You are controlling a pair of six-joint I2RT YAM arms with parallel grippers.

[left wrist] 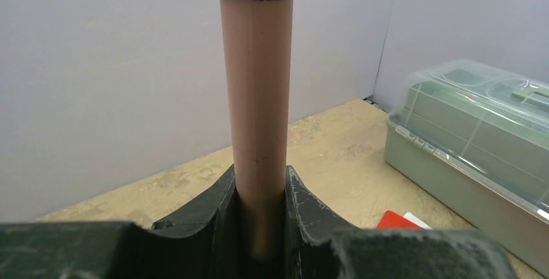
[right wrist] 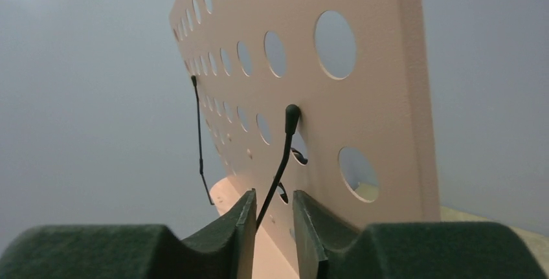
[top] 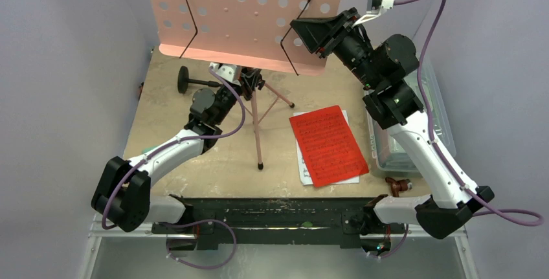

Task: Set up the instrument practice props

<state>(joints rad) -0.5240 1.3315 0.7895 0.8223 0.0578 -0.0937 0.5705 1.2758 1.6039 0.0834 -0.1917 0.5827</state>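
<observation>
The pink perforated music stand (top: 246,13) stands on its tripod at the back of the table. My left gripper (top: 248,83) (left wrist: 259,185) is shut on its pink pole (left wrist: 256,98) just below a black collar. My right gripper (top: 301,30) (right wrist: 272,204) is raised at the desk's right side, open. The right black wire page holder (top: 294,39) (right wrist: 281,156) runs through the narrow gap between its jaws, close against the left finger. A red sheet-music page (top: 329,143) lies flat over a white page (top: 303,170) on the table. The small black round-base stand (top: 188,79) lies on its side at back left.
A clear lidded box (top: 404,146) (left wrist: 472,136) sits at the right edge, partly under my right arm. A second wire holder (top: 189,20) (right wrist: 199,136) crosses the desk's left half. The tripod legs (top: 259,143) splay toward the table's middle. A small reddish object (top: 398,185) lies near the right base.
</observation>
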